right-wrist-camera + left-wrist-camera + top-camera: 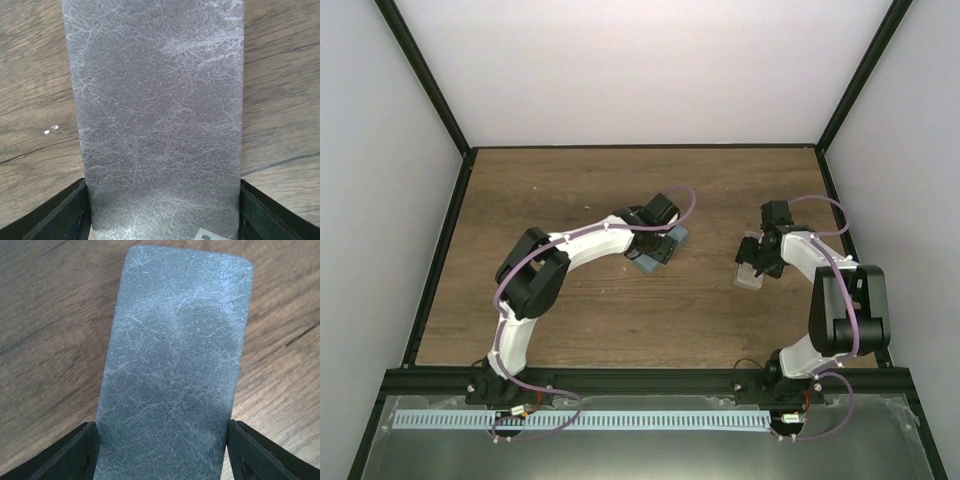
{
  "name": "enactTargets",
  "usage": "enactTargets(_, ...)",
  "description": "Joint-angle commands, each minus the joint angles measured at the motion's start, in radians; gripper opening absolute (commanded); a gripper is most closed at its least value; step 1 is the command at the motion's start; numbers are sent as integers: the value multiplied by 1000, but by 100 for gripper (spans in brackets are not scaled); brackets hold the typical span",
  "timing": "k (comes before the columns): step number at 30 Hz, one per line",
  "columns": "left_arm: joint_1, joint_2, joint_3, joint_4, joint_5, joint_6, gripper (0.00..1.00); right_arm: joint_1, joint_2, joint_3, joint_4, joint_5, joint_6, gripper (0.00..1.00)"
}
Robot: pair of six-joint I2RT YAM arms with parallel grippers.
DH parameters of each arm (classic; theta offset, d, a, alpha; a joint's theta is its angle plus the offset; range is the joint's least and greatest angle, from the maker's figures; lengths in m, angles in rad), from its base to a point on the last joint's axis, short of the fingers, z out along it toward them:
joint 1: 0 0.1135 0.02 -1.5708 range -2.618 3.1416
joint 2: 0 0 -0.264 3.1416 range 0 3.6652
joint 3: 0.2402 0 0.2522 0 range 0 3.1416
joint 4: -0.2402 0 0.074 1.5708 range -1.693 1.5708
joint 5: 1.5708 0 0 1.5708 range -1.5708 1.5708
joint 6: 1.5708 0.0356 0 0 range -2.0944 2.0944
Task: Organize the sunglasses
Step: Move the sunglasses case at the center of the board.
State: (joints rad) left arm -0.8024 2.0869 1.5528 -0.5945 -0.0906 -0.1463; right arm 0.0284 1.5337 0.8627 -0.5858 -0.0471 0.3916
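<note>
Blue-grey case [170, 365] is clamped across its width by left jaws; grey case [160, 115] likewise by right jaws. Grips are best squared and centred, so neither case twists on the worktop [45, 340].

On the wooden table [620, 190], a blue-grey case [677, 238] lies under the jaws of the left gripper [658, 248] — a paler grey case [748, 277] pokes out beneath the jaws of the right gripper [760, 258].

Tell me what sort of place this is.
Probably a robot test cell: bare white walls and black frame posts enclose a wood-grain table, and two arms are bolted to a rail at its near edge.
</note>
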Motion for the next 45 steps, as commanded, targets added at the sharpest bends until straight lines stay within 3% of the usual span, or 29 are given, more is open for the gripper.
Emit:
enactTargets(1,-1,10,-101,-27,188,-232,71,40,-19,-35,23,-98,60,55)
enactTargets(5,-1,-7,-164,75,324,-374,72,113,-23,-39,34,-106,92,54)
enactTargets(10,-2,-11,-187,132,367,-500,72,201,10,-20,48,-110,135,54)
enactTargets(16,-4,-20,-189,170,386,-568,73,302,65,37,68,-159,220,54)
enactTargets(21,-4,-25,-202,188,420,-583,73,332,115,40,150,-300,297,55)
enactTargets(29,3,-68,-211,152,370,-557,73,341,121,64,124,-258,272,80)
enactTargets(33,16,-85,-207,140,356,-556,73,341,102,79,85,-204,234,84)
enactTargets(40,34,-117,-188,125,349,-524,73,340,42,88,74,-195,185,100)
enactTargets(45,32,-147,-151,98,355,-501,76,341,1,132,39,-160,144,100)
